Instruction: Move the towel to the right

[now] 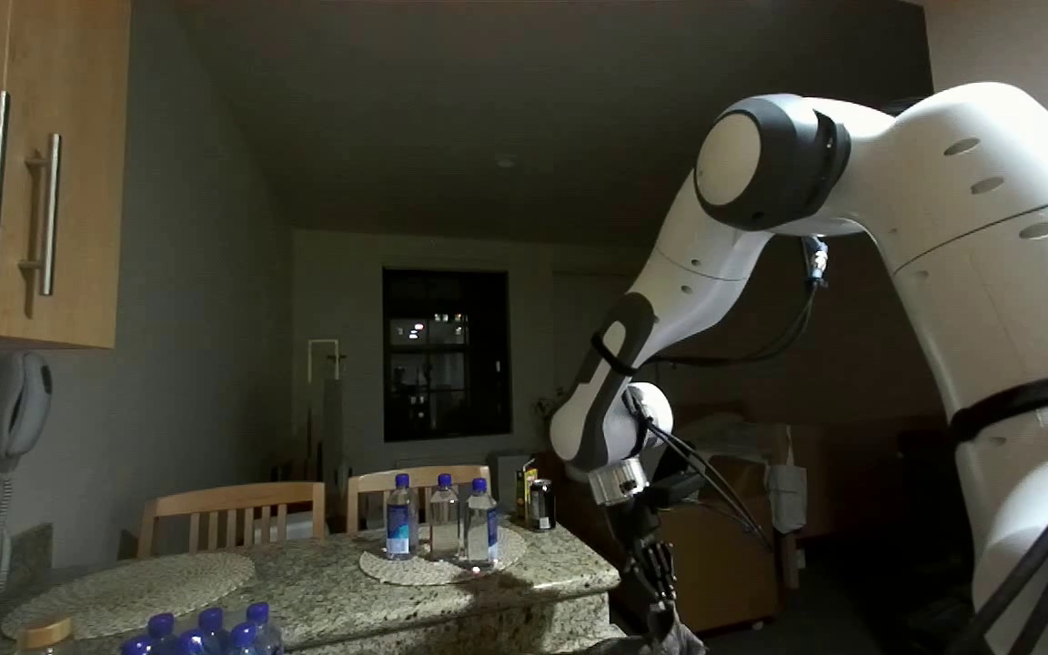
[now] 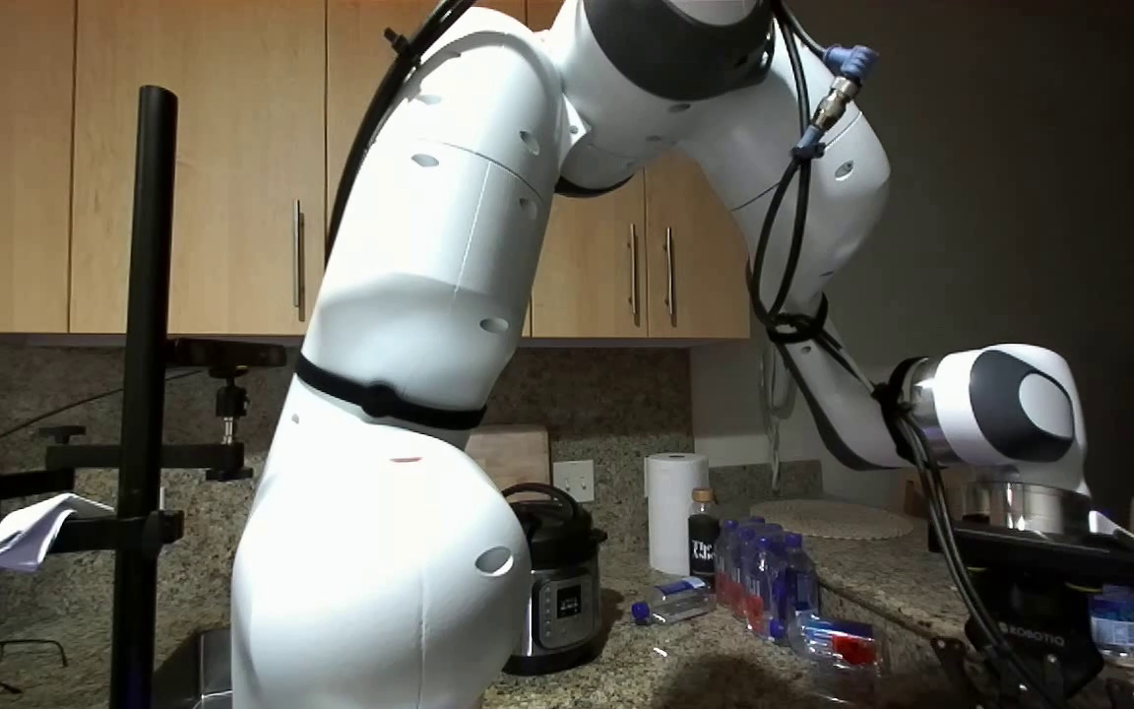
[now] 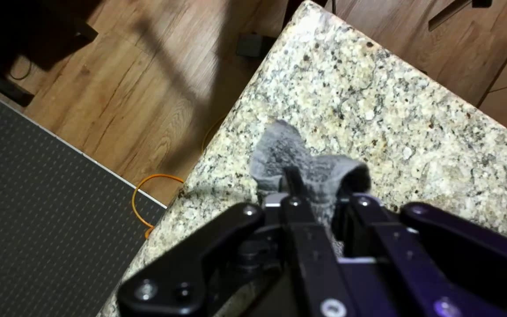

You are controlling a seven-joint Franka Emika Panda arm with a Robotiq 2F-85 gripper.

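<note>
Standing on mat (image 1: 408,572): three bottles (image 1: 444,522), contents unclear | jaws narrowly parted, towel (image 3: 317,171) between, grip unclear

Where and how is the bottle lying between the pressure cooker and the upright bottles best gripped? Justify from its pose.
Probably mid-body, from above, closing across its narrow width: the bottle lies on its side on the counter, so its flank faces up. The blue cap points towards the pressure cooker; upright bottles stand near the base.

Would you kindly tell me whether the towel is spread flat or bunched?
Bunched: in the wrist view, the towel shows raised folds; the gripper hides part.
</note>
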